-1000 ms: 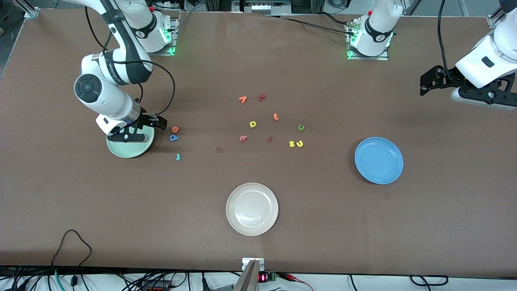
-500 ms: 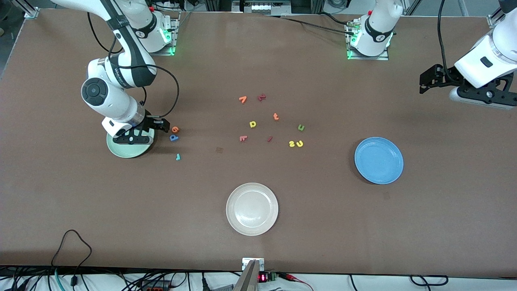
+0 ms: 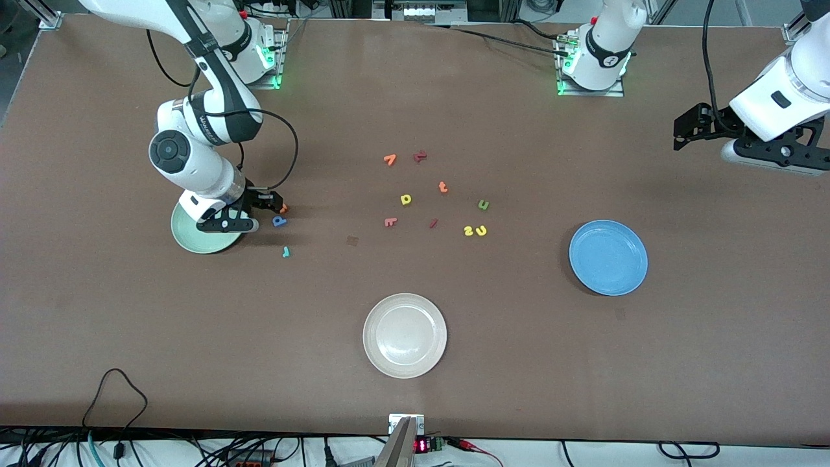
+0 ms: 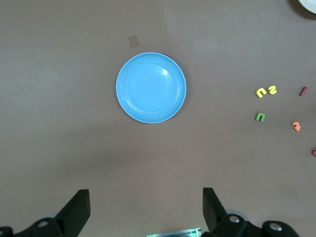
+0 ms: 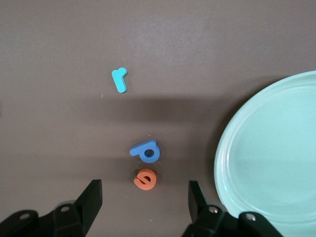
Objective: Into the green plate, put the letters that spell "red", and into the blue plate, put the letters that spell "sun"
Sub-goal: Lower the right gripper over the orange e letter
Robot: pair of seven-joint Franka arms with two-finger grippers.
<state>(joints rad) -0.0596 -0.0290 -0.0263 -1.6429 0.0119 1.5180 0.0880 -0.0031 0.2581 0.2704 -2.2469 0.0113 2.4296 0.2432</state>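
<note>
Nearest the front camera sits a cream-white plate (image 3: 404, 335), bare and not part of the job. Farther up the desk (image 3: 519, 363), toward the left arm's end, the blue plate (image 3: 608, 257) lies bare; toward the right arm's end the green plate (image 3: 194, 235) lies bare too, a pale mint round with a shallow rim. Just beside it lie the letters for "red": the thin teal "r" (image 3: 285, 251) nearest the camera, then the blue "d" (image 3: 279, 221), which reads as a "p" from here, then the orange "e" (image 3: 284, 208) close by it. In the middle of the desk are the "sun" letters, a yellow "s" (image 3: 468, 231) close beside a yellow "u" (image 3: 480, 229), with the green "n" (image 3: 483, 204) slightly farther. The right end effector (image 5: 143, 197) hangs low over the orange "e", its fingers (image 5: 91, 197) spread wide and grasping nothing. The step in hand looks like the first pick for "red"; the next move calls for a straight descent astride the "e" without nudging the "d". The left end effector (image 4: 144, 210) waits over bare desk past the blue plate, released and empty.
</note>
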